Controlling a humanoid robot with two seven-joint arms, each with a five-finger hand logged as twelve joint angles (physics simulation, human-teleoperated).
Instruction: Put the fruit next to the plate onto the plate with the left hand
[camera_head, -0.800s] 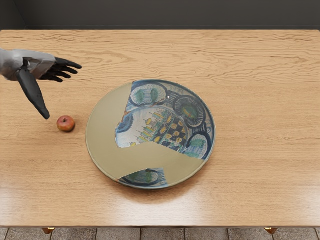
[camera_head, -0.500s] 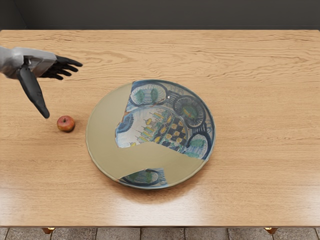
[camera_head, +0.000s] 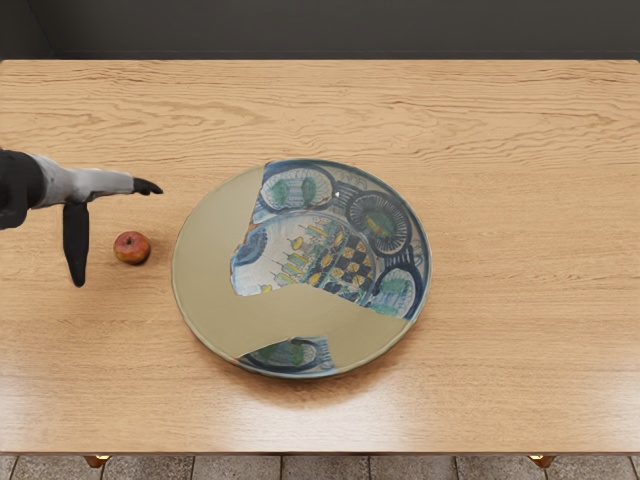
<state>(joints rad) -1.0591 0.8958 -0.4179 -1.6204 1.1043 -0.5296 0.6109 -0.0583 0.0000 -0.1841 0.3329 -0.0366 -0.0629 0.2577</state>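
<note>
A small red apple lies on the wooden table, just left of a large patterned plate. The left hand hovers beside the apple's left, spread open, holding nothing.

I count one small round red apple, one large round ceramic plate, part plain tan and part blue-green pattern, and one light wooden table. Of my own hands only one shows, the grey and black left hand. Below the table's near edge I count two small brass-coloured feet.
</note>
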